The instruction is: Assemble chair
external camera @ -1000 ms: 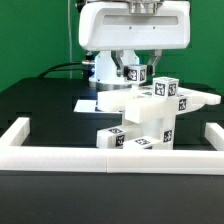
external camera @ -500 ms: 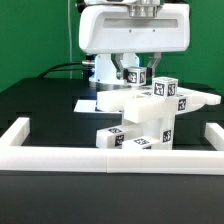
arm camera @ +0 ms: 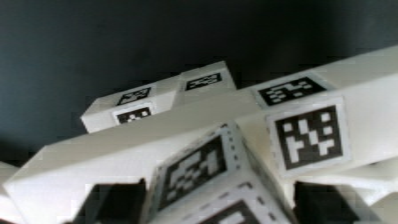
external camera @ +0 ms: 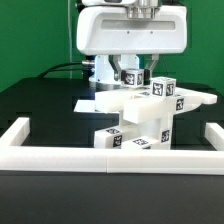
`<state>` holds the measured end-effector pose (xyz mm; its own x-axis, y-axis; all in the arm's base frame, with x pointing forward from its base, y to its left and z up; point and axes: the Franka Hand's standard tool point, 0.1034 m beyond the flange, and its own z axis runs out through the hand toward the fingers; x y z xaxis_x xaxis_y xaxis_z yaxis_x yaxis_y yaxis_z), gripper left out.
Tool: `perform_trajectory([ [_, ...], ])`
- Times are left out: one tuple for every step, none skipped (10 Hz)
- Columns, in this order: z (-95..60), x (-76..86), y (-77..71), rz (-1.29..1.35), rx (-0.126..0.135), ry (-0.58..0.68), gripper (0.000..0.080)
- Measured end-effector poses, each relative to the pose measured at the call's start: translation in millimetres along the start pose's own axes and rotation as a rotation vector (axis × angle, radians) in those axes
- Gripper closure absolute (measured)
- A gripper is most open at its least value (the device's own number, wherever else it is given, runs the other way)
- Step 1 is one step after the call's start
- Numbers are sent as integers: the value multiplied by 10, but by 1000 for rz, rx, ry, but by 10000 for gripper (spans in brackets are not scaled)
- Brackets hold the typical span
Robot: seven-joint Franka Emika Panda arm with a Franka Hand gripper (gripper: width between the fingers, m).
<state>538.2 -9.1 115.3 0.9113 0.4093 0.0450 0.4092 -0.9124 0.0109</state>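
The partly built chair [external camera: 150,112] stands in the middle of the black table: a white slab [external camera: 185,99] on top of stacked tagged blocks [external camera: 116,138]. My gripper [external camera: 134,72] hangs over its back end, shut on a small tagged white chair piece [external camera: 135,76] that stands on the slab. In the wrist view the dark fingers [arm camera: 111,205] flank that tagged piece [arm camera: 222,170] on both sides, with my gripper [arm camera: 228,207] closed on it. More tagged white pieces [arm camera: 302,125] lie beyond it. How the piece meets the slab is hidden.
A long low white barrier wall [external camera: 110,158] runs along the front, with side walls running back at the exterior view's left [external camera: 18,132] and right [external camera: 212,135]. A flat white board [external camera: 86,103] lies on the table behind the chair, by the arm's base [external camera: 104,68].
Almost nothing differs: the held piece and the slab under it have shifted very slightly, and the gripper's opening stays the same.
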Motion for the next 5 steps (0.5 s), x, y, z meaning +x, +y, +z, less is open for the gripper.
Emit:
perform_trajectory([
  [-1,0,0,1,0,0,402],
  [-1,0,0,1,0,0,402],
  [-1,0,0,1,0,0,402],
  [-1,0,0,1,0,0,402],
  [-1,1,0,7,0,0,402],
])
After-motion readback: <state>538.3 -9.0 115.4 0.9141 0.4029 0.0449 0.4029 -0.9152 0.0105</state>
